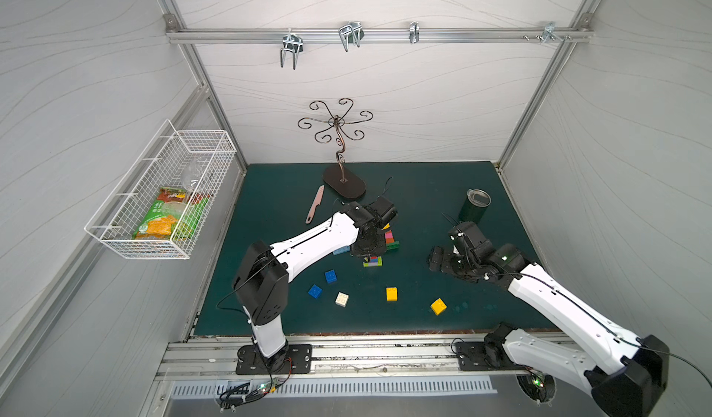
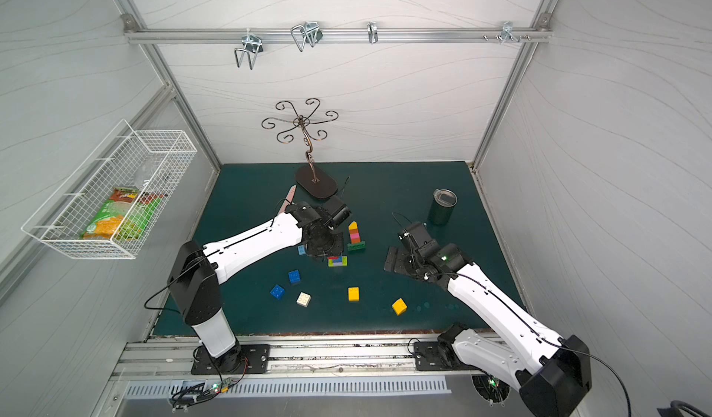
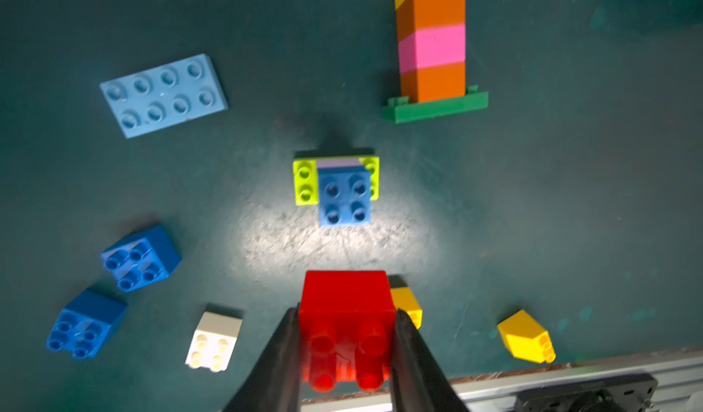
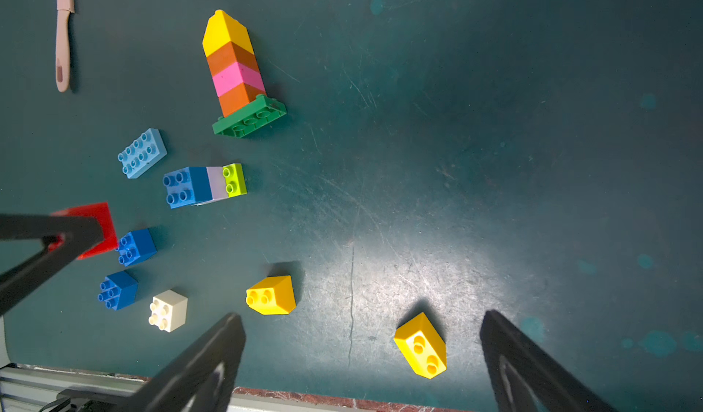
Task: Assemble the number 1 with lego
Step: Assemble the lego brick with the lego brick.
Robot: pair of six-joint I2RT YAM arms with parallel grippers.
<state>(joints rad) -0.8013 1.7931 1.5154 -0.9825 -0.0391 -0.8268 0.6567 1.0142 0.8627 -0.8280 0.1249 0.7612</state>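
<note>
My left gripper point(image 3: 346, 313) is shut on a red square brick point(image 3: 344, 296) and holds it above the mat, near a small upright stack point(image 3: 344, 197) of lime base, lilac and blue. That stack point(image 1: 372, 261) stands mid-mat. A tower point(image 3: 431, 48) of yellow, orange, pink and orange on a dark-green plate lies on its side beyond it. My right gripper point(image 4: 363, 317) is open and empty, off to the right, with a yellow brick point(image 4: 420, 347) between its fingers' lines on the mat. Loose bricks: light-blue plate point(image 3: 163, 94), two blue point(image 1: 330, 276) point(image 1: 314, 291), white point(image 1: 341, 299), another yellow point(image 1: 391, 294).
A pink plastic knife point(image 1: 315, 204) and a curled metal stand point(image 1: 344, 182) sit at the back of the mat. A dark-green tumbler point(image 1: 474, 206) stands back right, just behind the right arm. A wire basket point(image 1: 162, 191) hangs on the left wall.
</note>
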